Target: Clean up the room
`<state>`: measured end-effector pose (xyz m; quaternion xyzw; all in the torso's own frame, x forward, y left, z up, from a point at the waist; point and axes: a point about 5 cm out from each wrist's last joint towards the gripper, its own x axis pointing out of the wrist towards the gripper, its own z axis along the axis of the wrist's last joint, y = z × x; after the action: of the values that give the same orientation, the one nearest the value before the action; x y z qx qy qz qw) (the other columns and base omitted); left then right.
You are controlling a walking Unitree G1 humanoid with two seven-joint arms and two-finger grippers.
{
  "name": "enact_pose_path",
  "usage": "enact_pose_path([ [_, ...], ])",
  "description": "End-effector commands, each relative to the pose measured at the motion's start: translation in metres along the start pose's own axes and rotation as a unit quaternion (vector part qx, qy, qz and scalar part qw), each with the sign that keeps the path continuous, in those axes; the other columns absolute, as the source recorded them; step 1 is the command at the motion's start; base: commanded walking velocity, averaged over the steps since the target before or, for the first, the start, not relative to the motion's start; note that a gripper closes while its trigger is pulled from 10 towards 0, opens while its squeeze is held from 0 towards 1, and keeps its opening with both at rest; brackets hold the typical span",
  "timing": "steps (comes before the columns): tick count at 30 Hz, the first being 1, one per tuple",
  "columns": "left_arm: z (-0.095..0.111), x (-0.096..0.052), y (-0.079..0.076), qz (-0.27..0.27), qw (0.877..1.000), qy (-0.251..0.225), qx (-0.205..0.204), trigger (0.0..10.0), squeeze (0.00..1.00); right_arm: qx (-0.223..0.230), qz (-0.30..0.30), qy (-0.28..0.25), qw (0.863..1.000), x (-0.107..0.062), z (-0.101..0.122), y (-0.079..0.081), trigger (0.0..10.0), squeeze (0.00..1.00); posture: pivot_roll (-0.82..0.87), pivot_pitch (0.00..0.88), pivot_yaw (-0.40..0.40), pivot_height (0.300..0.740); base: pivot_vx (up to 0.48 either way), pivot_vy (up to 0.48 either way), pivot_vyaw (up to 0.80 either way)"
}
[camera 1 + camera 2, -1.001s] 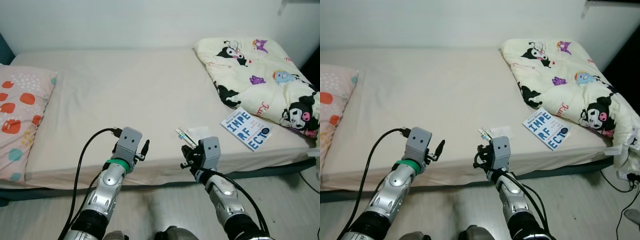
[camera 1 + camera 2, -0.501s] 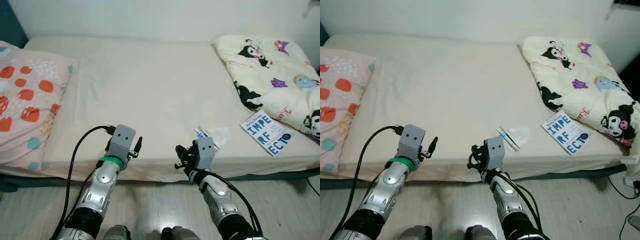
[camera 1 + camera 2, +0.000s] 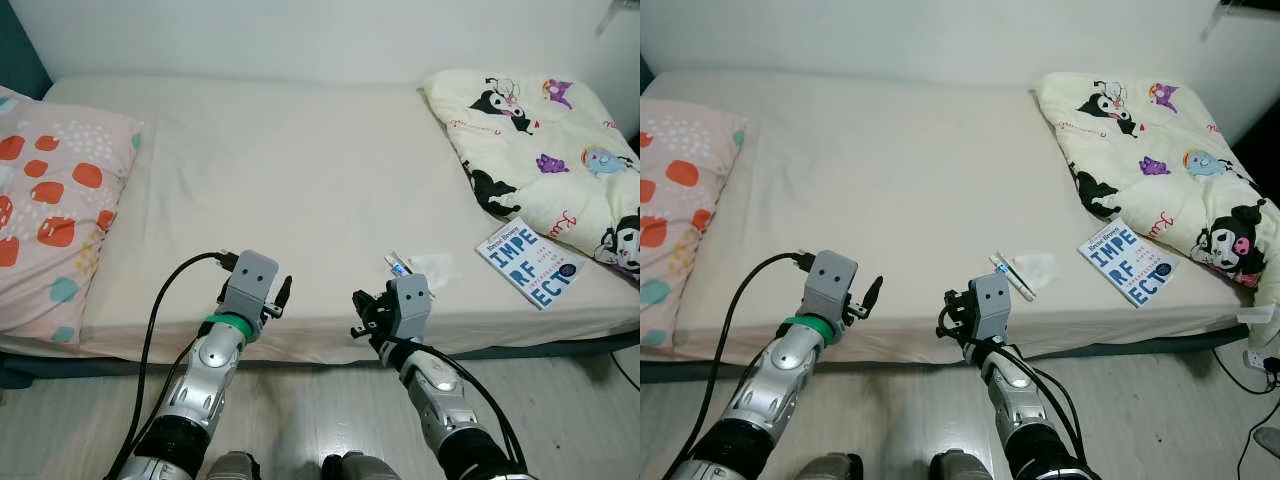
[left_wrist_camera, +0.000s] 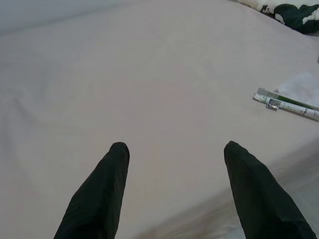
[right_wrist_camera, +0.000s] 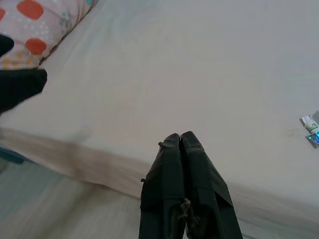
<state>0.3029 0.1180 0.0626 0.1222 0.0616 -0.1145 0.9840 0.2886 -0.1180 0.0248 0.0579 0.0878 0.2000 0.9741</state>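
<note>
A cream-sheeted bed [image 3: 300, 170] lies before me. Near its front edge rest a small white-and-green tube [image 3: 398, 266] and a clear wrapper [image 3: 435, 268]; the left wrist view also catches the tube [image 4: 286, 104]. A white book [image 3: 528, 263] with blue letters lies to the right, beside a cartoon-print blanket [image 3: 545, 140]. My left gripper [image 3: 283, 293] hovers at the front edge of the mattress, open with nothing between its fingers [image 4: 104, 194]. My right gripper [image 3: 362, 305] is shut and empty, just before the edge and short of the tube.
A pink pillow [image 3: 50, 210] with red and teal spots sits at the bed's left end. A white wall runs behind the bed. Pale floor [image 3: 300, 440] lies under my arms, and a dark bed base shows below the mattress.
The camera has swung left and then settled, so the pillow shows more and the blanket less. Both arms keep their pose, and nothing on the bed has moved.
</note>
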Motion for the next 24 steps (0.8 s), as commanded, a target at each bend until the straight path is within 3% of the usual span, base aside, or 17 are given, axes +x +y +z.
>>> enact_pose_path([
  [1,-0.0087,-0.0037,-0.0031,-0.008,1.0,0.016,0.005,10.0,0.0,-0.01,-0.006,0.009,1.0,-0.0034,-0.0043,-0.002,10.0,0.0,0.03,0.0,-0.013,0.74,0.0,0.0,0.78],
  [4,-0.0086,-0.0038,-0.003,-0.007,1.0,0.015,0.006,10.0,0.0,-0.015,-0.011,0.009,1.0,-0.003,-0.0033,-0.0033,10.0,0.0,0.03,0.0,-0.014,0.74,0.0,0.0,0.78],
  [9,-0.0089,-0.0039,-0.003,-0.007,1.0,0.016,0.006,10.0,0.0,0.018,-0.018,-0.002,1.0,-0.0032,-0.0023,-0.0046,10.0,0.0,0.03,0.0,-0.012,0.74,0.0,0.0,0.0],
  [20,-0.0088,-0.0033,-0.0039,-0.01,1.0,0.016,0.008,10.0,0.0,0.017,-0.018,-0.001,1.0,-0.0038,-0.003,-0.0042,10.0,0.0,0.03,0.0,-0.011,0.74,0.0,0.0,0.0],
  [24,-0.0083,-0.0031,-0.0041,-0.011,1.0,0.014,0.009,10.0,0.0,0.018,-0.018,-0.001,1.0,-0.0037,-0.003,-0.0041,10.0,0.0,0.03,0.0,-0.011,0.74,0.0,-0.36,0.0],
])
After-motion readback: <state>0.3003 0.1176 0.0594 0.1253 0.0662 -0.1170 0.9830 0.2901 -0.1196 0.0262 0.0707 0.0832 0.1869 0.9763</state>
